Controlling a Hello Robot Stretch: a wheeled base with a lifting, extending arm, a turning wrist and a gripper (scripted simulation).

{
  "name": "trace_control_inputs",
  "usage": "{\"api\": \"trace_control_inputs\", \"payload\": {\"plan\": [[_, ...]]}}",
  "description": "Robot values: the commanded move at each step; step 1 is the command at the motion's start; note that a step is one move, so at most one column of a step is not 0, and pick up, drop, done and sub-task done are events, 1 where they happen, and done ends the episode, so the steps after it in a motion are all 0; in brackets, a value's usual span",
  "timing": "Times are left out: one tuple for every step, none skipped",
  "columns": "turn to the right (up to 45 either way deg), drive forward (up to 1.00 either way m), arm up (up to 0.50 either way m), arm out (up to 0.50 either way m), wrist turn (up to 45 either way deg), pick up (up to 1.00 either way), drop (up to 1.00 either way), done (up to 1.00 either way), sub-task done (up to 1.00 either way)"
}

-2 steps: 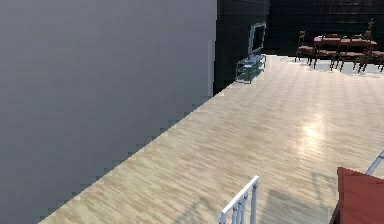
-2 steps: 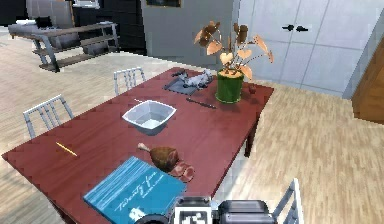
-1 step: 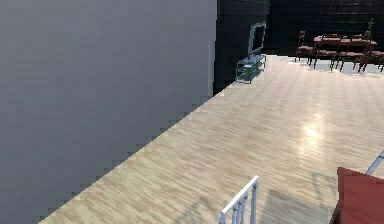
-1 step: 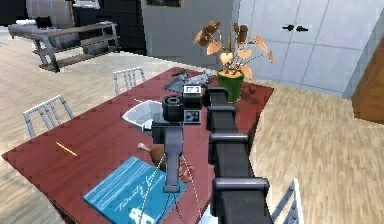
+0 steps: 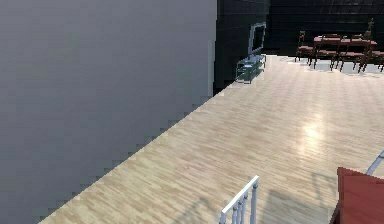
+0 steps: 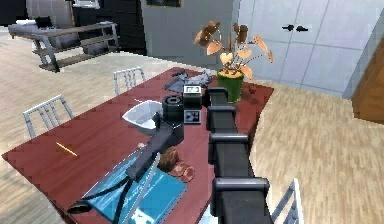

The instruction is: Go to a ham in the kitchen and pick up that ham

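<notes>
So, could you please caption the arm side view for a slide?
Stretch's arm extends over a red-brown table bearing a potted plant and white bowl.

No writing can be read anywhere; the two white squares (image 6: 190, 92) at the arm's (image 6: 228, 150) far end carry only black marks.

Floor (image 5: 270, 130): pale wood planks, smooth, faintly glossy, with one bright patch of glare.
Wall (image 5: 100, 90): plain grey, smooth, matt.
Table (image 6: 80, 135): red-brown wood, smooth, low sheen.
Chair (image 6: 45, 112): white frame of thin bars, metal-looking.
Arm (image 6: 225, 140): dark, matt, hard-surfaced.
Cupboard doors (image 6: 300, 35): white, smooth, matt.
</notes>
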Motion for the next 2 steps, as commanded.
{"api": "trace_control_inputs", "payload": {"plan": [[0.0,0.00,0.00,0.00,45.0,0.00,0.00,0.00,0.00],[0.0,0.00,0.00,0.00,45.0,0.00,0.00,0.00,0.00]]}}
